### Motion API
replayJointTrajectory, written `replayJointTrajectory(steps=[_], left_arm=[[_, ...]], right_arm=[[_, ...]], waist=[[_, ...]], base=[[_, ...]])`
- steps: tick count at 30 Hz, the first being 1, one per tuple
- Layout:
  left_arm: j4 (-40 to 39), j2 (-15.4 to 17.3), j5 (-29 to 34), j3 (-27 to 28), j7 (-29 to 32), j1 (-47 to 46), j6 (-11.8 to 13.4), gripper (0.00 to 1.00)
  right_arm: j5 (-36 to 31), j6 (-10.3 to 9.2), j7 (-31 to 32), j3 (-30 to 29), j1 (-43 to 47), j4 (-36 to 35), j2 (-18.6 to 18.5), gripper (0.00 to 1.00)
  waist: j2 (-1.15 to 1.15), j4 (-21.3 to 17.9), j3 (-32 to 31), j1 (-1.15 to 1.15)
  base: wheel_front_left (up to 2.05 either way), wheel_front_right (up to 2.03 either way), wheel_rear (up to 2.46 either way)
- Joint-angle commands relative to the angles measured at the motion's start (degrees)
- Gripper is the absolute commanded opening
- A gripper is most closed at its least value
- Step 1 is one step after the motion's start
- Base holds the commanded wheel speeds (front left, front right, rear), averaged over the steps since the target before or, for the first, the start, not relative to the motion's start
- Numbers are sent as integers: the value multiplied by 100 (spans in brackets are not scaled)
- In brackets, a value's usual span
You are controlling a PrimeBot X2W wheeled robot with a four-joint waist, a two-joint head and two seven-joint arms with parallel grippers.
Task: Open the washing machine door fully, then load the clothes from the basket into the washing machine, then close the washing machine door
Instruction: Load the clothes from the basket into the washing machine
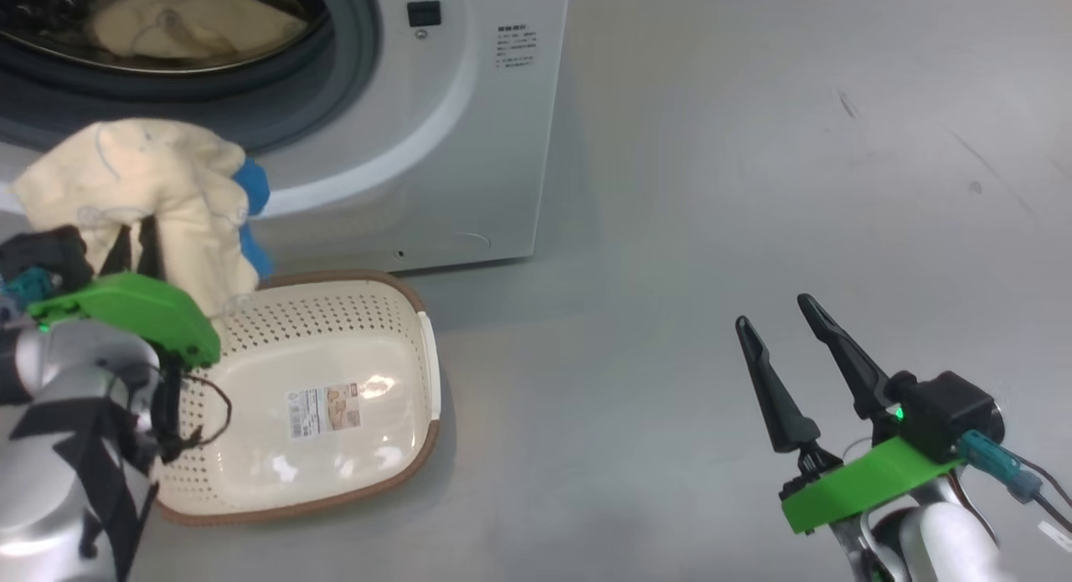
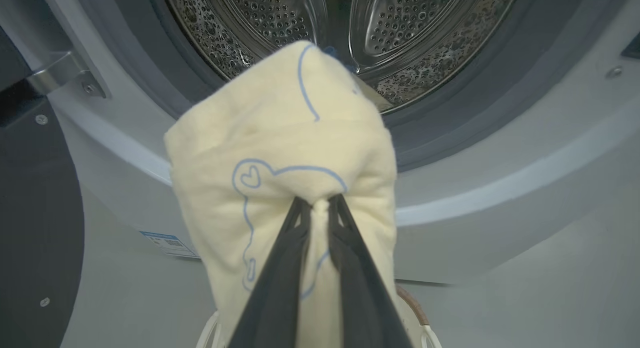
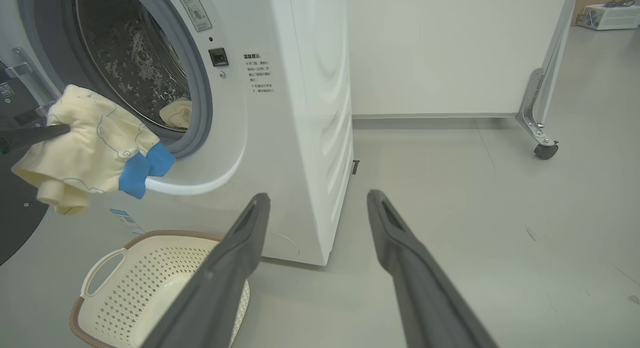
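My left gripper (image 1: 138, 234) is shut on a cream-yellow garment with blue bear outlines and a blue patch (image 1: 142, 188). It holds these clothes (image 2: 280, 152) up in front of the washing machine (image 1: 469, 146), just below the drum mouth (image 2: 350, 32). Another cream garment (image 1: 184, 21) lies inside the drum. The washing machine door (image 2: 30, 213) stands swung open at the left, on its metal hinge (image 2: 60, 77). The cream basket (image 1: 335, 314) sits on the floor below, showing its bare bottom and label sticker. My right gripper (image 1: 772, 311) is open over the floor to the right, with nothing in it.
The grey floor (image 1: 754, 146) stretches right of the machine. In the right wrist view a white wall panel (image 3: 440, 47) stands behind, with a metal leg on a castor wheel (image 3: 542, 150) at the far right.
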Motion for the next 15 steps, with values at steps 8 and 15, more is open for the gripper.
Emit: replayJointTrajectory(steps=[8,15], left_arm=[[470,710,-9,378,384,-1474,-202,0],[774,1142,-8,389,1058,-2643,-387,0]], right_arm=[[165,-16,-253,336,-531,47,-55,100],[416,-16,-339,601,-885,239,-55,100]], waist=[[0,-541,865,-1],[0,-872,1516,-1]], base=[[0,0,0],[0,0,0]])
